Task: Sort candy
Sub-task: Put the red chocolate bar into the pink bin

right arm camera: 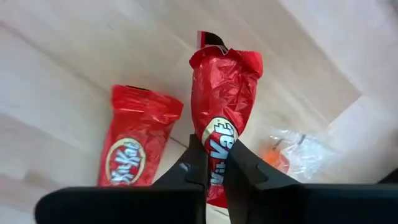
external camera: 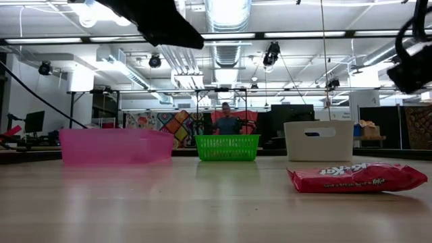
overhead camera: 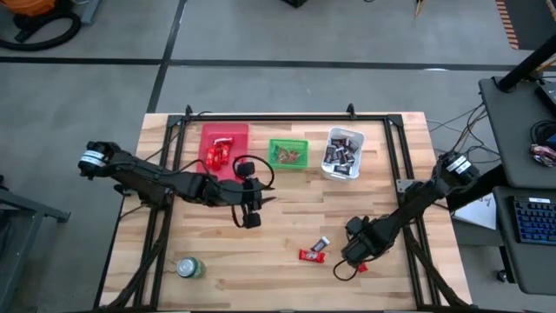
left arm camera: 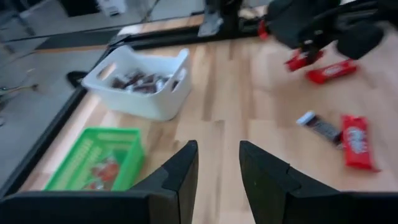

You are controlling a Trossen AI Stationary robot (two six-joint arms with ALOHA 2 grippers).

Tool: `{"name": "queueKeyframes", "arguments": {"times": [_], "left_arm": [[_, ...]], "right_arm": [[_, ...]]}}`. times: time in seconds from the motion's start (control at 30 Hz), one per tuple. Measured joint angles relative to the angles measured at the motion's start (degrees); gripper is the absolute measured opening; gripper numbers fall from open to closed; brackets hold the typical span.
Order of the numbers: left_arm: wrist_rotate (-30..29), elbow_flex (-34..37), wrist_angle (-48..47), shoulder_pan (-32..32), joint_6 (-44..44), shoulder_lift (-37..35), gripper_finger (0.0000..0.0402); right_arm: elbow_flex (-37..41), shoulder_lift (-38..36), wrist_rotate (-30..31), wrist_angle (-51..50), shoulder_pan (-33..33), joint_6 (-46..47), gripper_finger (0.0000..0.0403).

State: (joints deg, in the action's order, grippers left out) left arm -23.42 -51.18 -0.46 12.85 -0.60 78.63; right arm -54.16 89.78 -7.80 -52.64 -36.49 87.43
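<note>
My right gripper is at the near right of the table, shut on a red wrapped candy. A second red candy lies flat on the wood beside it, and a small clear-and-orange wrapper on the other side. Farther left lie another red candy and a dark-and-silver one. My left gripper hovers open over the table's middle, with nothing between its fingers. My right gripper pinches the red candy between its two fingers, across its two long sides at the printed half. The fingers come from above, pointing down. The wrapper is squeezed narrow there, and its far end sticks out past the fingertips. I cannot tell whether it is clear of the wood.
Along the far edge stand a pink tray with red candies, a green basket and a white bin with dark candies. A round green can stands near the front left. A black frame rims the table. A person shows far behind it.
</note>
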Motion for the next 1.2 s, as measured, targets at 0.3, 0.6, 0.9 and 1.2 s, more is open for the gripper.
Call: {"name": "queueKeyframes", "arguments": {"times": [0.3,0.6,0.9,1.2], "left_arm": [[5.5,0.0,8.8,0.2,-0.7,0.8,0.0102],[21.0,-0.7,24.2,0.6,2.1,10.5,0.0142],[21.7,-4.0,28.7,2.3,7.1,18.7,0.0215],[24.6,-5.1,31.9,3.2,10.0,19.4,0.0236]], "right_arm": [[-1.6,-8.4,22.3,3.7,0.4,-9.4,0.0026],[-1.0,-10.3,37.9,32.7,1.5,-46.7,0.0026],[-0.9,-8.7,32.5,47.6,5.1,-65.9,0.0026],[0.1,-8.7,31.5,47.4,6.4,-66.0,0.0027]]}}
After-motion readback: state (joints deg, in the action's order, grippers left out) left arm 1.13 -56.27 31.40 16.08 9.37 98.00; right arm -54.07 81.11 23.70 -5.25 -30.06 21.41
